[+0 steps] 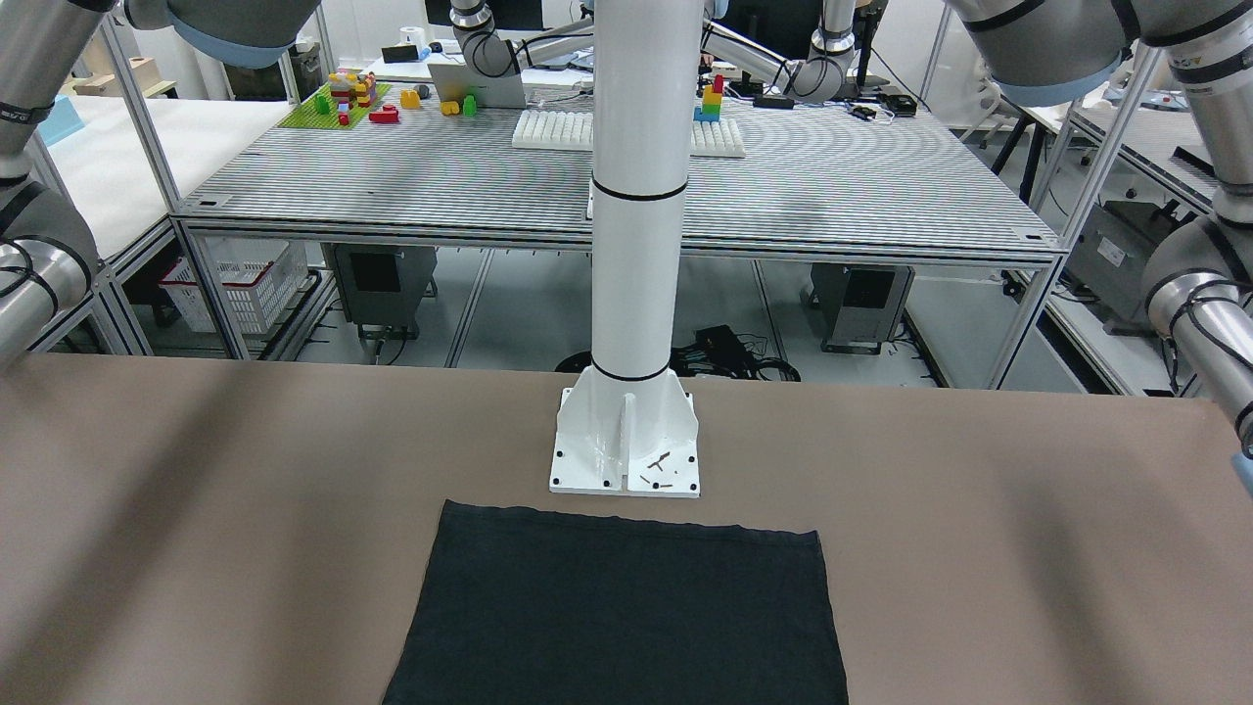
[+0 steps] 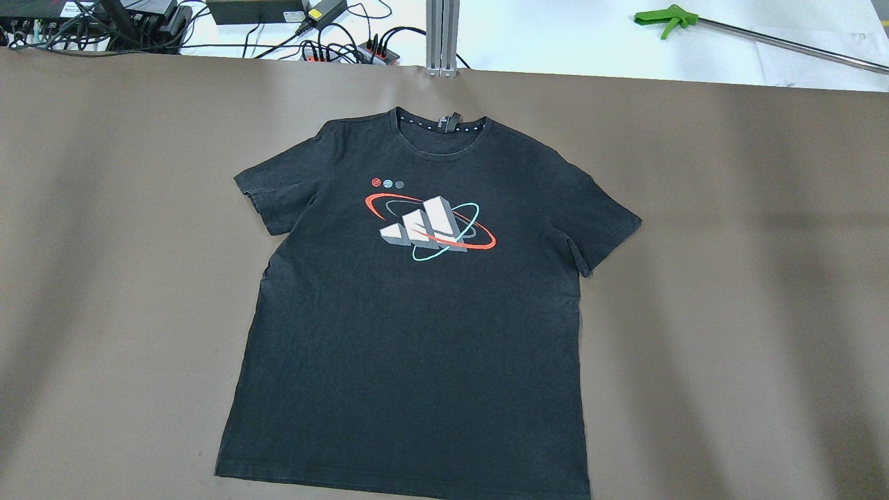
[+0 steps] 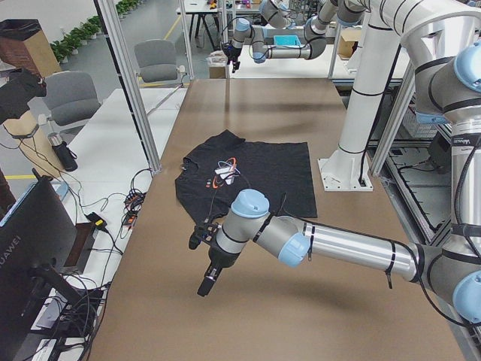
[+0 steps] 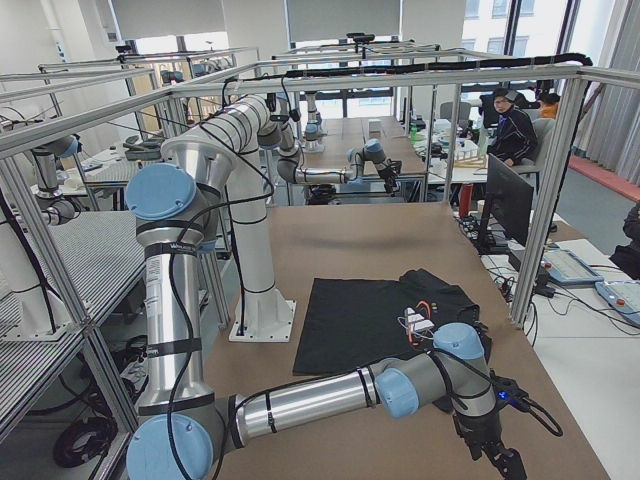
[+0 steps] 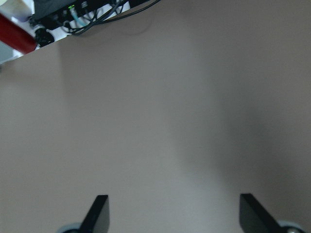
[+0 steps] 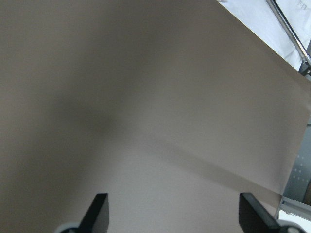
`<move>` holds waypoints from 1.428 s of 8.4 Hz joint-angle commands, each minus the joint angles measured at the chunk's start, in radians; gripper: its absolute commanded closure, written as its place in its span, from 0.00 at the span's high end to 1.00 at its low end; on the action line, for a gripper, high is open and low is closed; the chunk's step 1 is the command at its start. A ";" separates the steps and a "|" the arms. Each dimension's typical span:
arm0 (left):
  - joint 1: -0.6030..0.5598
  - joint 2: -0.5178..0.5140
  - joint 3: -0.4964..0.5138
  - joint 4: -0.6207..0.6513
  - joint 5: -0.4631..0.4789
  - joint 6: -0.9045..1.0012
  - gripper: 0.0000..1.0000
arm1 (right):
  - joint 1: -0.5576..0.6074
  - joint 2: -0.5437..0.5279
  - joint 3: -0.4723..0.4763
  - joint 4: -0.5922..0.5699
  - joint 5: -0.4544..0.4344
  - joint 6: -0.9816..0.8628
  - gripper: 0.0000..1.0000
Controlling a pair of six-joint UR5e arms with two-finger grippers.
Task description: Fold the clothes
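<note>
The clothes are a black short-sleeved T-shirt point(image 2: 417, 333) with a red, teal and grey print on its chest. It lies flat and face up in the middle of the brown table, collar toward the far edge in the overhead view. Its hem point(image 1: 617, 607) reaches close to the white pillar's base, and it also shows as the dark T-shirt point(image 3: 255, 177) point(image 4: 370, 320) in both side views. My left gripper point(image 5: 173, 196) point(image 3: 207, 282) hovers open over bare table off the shirt's left side. My right gripper point(image 6: 173, 195) point(image 4: 500, 455) hovers open over bare table off its right side. Neither touches the fabric.
The white pillar base point(image 1: 626, 441) is bolted to the table by the shirt's hem. Past the far edge are cables and power strips point(image 2: 333, 48), an aluminium post point(image 2: 442, 35) and a green-handled tool point(image 2: 670, 17). A person point(image 4: 512, 125) sits at a distant desk.
</note>
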State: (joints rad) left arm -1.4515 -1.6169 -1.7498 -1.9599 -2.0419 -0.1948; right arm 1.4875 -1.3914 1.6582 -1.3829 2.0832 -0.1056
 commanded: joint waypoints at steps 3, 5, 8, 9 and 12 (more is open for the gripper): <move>0.083 -0.269 0.249 -0.155 -0.087 -0.231 0.94 | -0.194 0.086 -0.006 0.116 0.012 0.405 0.94; 0.124 -0.316 0.337 -0.327 -0.141 -0.386 0.94 | -0.254 0.123 -0.028 0.139 0.003 0.487 0.94; 0.216 -0.371 0.349 -0.344 -0.129 -0.483 0.94 | -0.304 0.123 -0.043 0.254 0.001 0.685 0.94; 0.244 -0.377 0.354 -0.379 -0.127 -0.527 0.94 | -0.332 0.130 -0.078 0.328 0.000 0.749 0.94; 0.318 -0.420 0.362 -0.395 -0.043 -0.589 0.94 | -0.364 0.165 -0.301 0.618 -0.015 0.854 0.94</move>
State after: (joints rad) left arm -1.1896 -2.0128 -1.3913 -2.3459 -2.1509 -0.7433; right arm 1.1512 -1.2558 1.4922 -0.9333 2.0819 0.6787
